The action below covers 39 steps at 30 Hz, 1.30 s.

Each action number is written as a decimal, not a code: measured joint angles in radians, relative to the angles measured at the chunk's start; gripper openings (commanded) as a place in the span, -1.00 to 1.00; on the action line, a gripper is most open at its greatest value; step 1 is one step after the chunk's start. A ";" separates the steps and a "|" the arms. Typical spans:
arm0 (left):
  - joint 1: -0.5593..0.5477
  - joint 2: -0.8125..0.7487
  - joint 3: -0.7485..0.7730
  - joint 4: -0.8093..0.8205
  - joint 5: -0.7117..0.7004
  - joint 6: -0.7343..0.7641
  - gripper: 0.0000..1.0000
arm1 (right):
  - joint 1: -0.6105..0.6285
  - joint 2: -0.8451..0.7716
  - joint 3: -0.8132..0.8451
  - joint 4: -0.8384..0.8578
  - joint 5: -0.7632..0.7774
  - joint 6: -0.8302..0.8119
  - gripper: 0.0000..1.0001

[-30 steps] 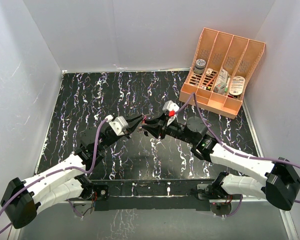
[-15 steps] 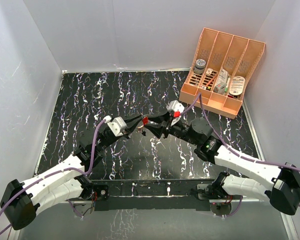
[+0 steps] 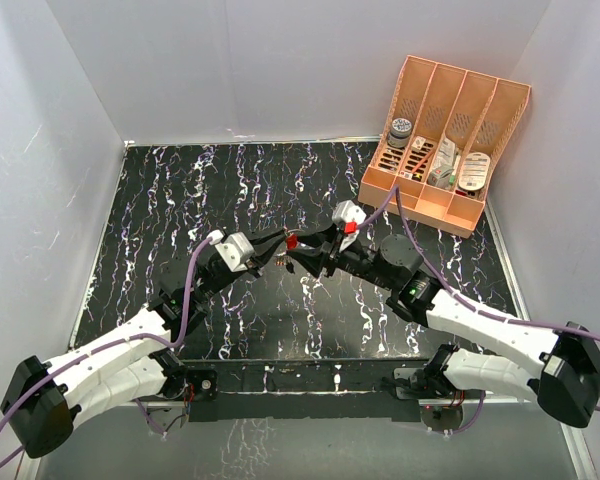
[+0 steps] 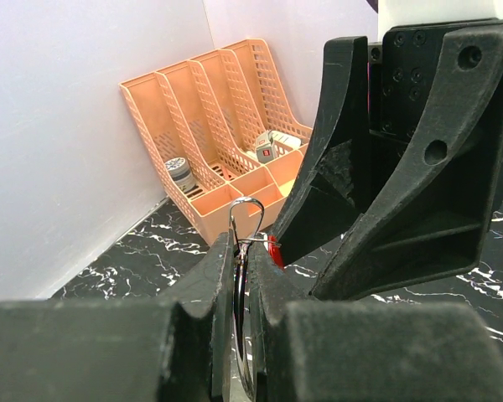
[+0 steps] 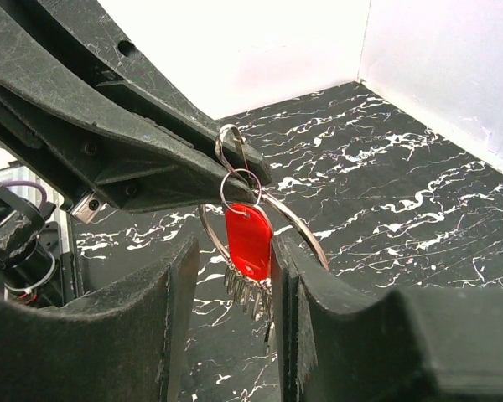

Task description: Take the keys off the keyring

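Since half a second ago: right wrist has slid slightly left, closing on the left arm's tip; left arm hardly shifted. Both arms meet over the middle of the black marbled table (image 3: 180, 200).

Left gripper (image 3: 278, 243): jaws pressed together, pinching the keyring (image 5: 306, 236) wire edge-on between the fingertips. Left wrist view shows a small wire loop (image 4: 246, 216) standing up just above the pinch point. In the right wrist view the same loop sits on top of the left gripper's tip, with a small split ring hanging from it.

Keyring held up off the table. Its big wire circle curves down and to the right from the pinch.

Red tag (image 5: 249, 240) hangs from the small split ring, face-on to the right wrist camera. Keys (image 5: 250, 297) hang in a bunch just below the tag, thin silvery teeth pointing down; count not readable.

Right gripper (image 5: 235, 251): jaws apart, one finger on each side of the red tag and keys. Right finger sits just beside the tag's edge; contact cannot be told.

Orange organiser (image 3: 417, 95) stands in the far right corner, well apart from both grippers, small items in its front compartments.
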 measured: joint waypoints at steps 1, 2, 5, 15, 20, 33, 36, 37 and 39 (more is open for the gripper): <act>0.000 0.001 0.000 0.001 0.002 -0.002 -1.00 | 0.000 0.001 0.000 0.001 0.000 0.001 -0.24; 0.000 0.002 0.000 0.001 0.002 -0.004 -1.00 | 0.000 0.002 0.000 0.002 0.000 0.001 -0.24; 0.000 0.002 0.000 0.002 0.006 -0.010 -1.00 | 0.000 0.007 0.000 0.016 0.000 0.001 -0.24; 0.000 0.002 0.000 0.007 0.017 -0.025 -1.00 | 0.000 0.046 0.000 0.054 -0.002 0.002 -0.21; 0.000 0.009 0.000 0.016 0.019 -0.030 -1.00 | 0.000 0.054 0.000 0.075 -0.006 0.015 -0.21; 0.003 0.040 0.000 0.024 0.001 -0.027 -1.00 | 0.000 0.076 0.012 0.080 -0.034 0.037 -1.00; 0.003 0.041 0.000 0.027 -0.010 -0.019 -1.00 | 0.000 0.078 0.022 0.071 -0.039 0.042 -1.00; 0.003 0.041 0.000 0.027 -0.011 -0.016 -1.00 | 0.000 0.078 0.025 0.066 -0.039 0.042 -1.00; 0.002 0.041 0.000 0.027 -0.017 -0.010 -1.00 | 0.000 0.078 0.033 0.050 -0.039 0.042 -1.00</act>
